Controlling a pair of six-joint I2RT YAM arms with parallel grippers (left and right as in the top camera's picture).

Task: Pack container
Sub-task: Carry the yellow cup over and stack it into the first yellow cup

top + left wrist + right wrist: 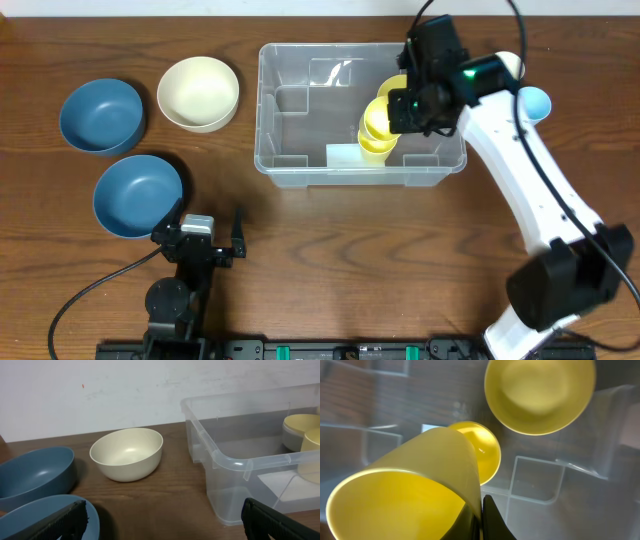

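The clear plastic container (290, 120) stands in the middle of the table. My right gripper (400, 112) hangs over its right half, shut on the rim of a yellow cup (410, 490), with one finger inside the wall and one outside (481, 517). Below it, another yellow cup and a yellow bowl lie on the container's floor (580, 485). From overhead the yellow cups and bowl show as an overlapping group. My left gripper (210, 240) rests near the table's front edge, open (165, 530) and empty, left of the container's corner (220, 457).
A cream bowl (198, 92) sits left of the container, also in the left wrist view (127, 454). Two blue bowls (101, 115) (138, 195) lie at the far left; the nearer one (45, 515) touches my left finger's view. A pale blue cup (535, 101) peeks out behind the right arm.
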